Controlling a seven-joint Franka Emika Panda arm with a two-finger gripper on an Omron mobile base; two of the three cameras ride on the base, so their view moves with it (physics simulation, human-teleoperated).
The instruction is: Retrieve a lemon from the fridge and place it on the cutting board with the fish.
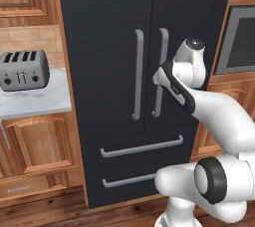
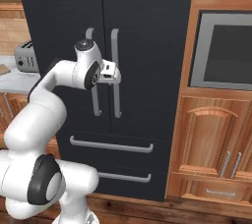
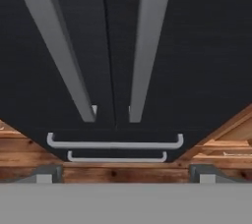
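I have the tool point(image 2: 117, 74) spread wide and holding nothing, hanging close in front of the tall matte black French-door fridge point(image 1: 107, 32), level with the two long grey bar handles, roughly where the doors meet. In the hand view its two fingertips point(image 3: 45, 174) sit far apart at the bottom, with the left handle point(image 3: 56, 46) and the right handle point(image 3: 147, 41) both running between them. That is my main worry: if I close from here I may catch both bars, or the seam, and pull neither door cleanly. I judge I must shift over one handle first. A shallow grip could also slip off the smooth bar as the door swings, and the elbow could crowd the door's arc. The fridge is shut, so I cannot see the lemon inside. Off to the left, a silver four-slot toaster point(image 1: 23, 69) sits on the grey marble bench point(image 1: 35, 102).
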